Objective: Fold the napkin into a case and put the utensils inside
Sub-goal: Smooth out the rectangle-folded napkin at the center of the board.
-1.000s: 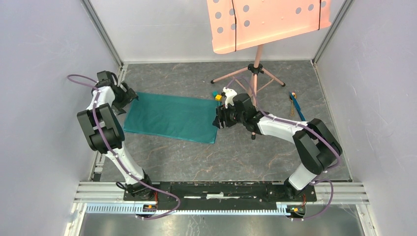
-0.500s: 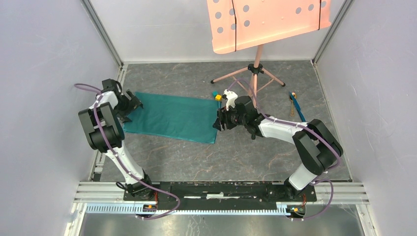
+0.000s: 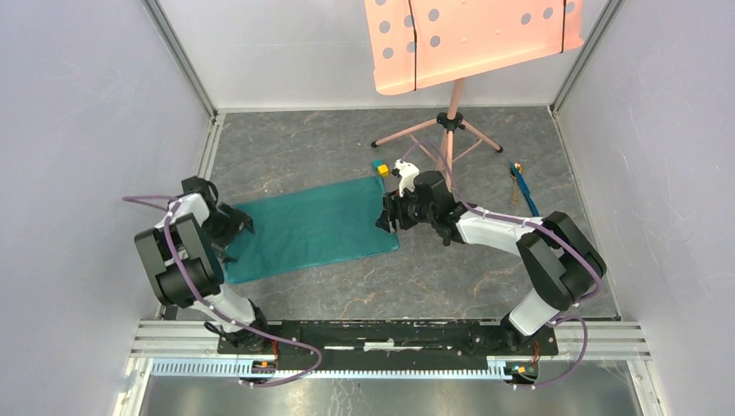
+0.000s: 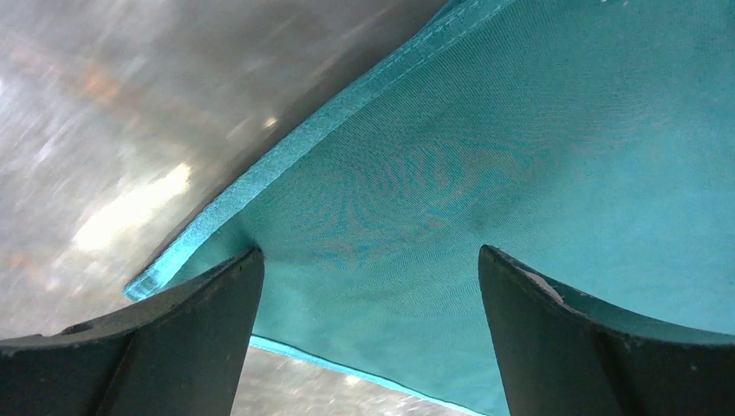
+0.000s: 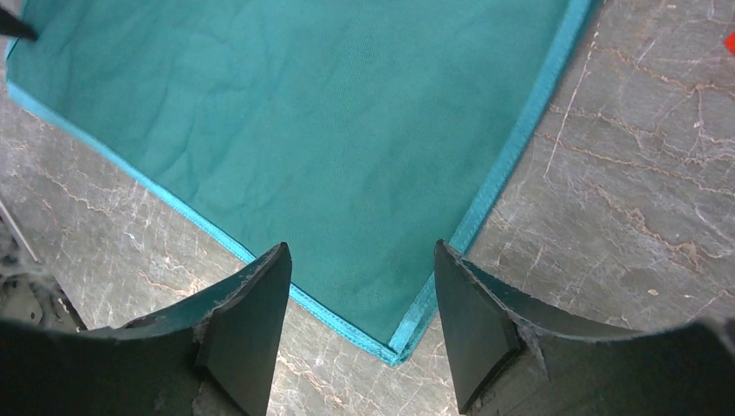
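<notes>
Cloth, thin and limp: the napkin [image 3: 312, 227] lies flat, reaching from the left jaws to the right jaws, both spread wide; the blurred left view leaves touch unsure. It should slide on the smooth marbled worktop [image 3: 451, 277]; the hemmed corner between the right jaws looks the surest hold. Walls [image 3: 78, 130] stand well back.

My left gripper [image 4: 368, 256] stood wide apart, its two dark fingers [image 4: 173, 347] rising from the bottom corners of the view. Between and beyond them spread the teal napkin [image 4: 520, 156], its stitched hem [image 4: 286, 152] running diagonally down to a corner just beside my left finger. Past that hem the table [image 4: 130, 104] was a grey blur with bright glare.
</notes>
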{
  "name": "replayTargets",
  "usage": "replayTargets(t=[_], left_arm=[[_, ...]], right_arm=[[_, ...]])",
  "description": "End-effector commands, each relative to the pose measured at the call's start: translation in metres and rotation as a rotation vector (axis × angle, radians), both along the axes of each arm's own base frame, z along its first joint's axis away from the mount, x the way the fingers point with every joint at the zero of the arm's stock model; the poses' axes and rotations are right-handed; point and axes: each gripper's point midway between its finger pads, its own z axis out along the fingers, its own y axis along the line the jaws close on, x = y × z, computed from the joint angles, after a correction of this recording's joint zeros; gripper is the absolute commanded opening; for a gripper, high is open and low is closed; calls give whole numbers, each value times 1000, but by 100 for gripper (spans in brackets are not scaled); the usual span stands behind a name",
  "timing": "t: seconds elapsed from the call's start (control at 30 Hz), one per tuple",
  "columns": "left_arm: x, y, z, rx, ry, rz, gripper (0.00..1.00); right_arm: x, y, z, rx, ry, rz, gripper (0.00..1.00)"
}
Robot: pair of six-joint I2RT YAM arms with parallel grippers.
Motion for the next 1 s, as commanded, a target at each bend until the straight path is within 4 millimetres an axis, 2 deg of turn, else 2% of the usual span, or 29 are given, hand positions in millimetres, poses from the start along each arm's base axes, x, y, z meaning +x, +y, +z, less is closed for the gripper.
replayTargets(t=[0.0,0.1,0.17,0.23,0.3,0.37,0.47,0.57,0.67,0.8,0.9,0.97], left_arm=[[-47,8,13,97,109,118,100],[-33,9,51,146,-30,66,100],[-13,-5,78,151,-167,-37,100],[17,-42,101,87,-360,-186,100],[44,-95,121,-11,-537,-338,100],[66,-146,130,-119,-654,-459,100],[89,-219,125,-287,-711,-620,95],[110,-263,114,-396,-760,-685,89],[135,-282,100,-473,-790,-667,88],[164,-297,81,-553,-804,-643,86],[178,-298,73,-549,-809,-625,86],[183,-293,60,-514,-777,-604,86]], right_arm=[[-1,2,5,-26,-25,19,68],[-8,0,-3,-48,3,31,67],[-12,-2,-7,-61,13,35,67],[-13,-5,-9,-70,16,36,67],[-14,-9,-11,-67,24,23,65],[-14,-13,-11,-43,41,13,58],[-14,-18,-9,36,69,8,48],[-16,-14,-6,113,82,42,46],[-17,0,-4,172,109,106,50],[-20,11,-3,237,134,128,58],[-19,16,-7,232,138,137,61],[-18,19,-14,227,155,139,60]])
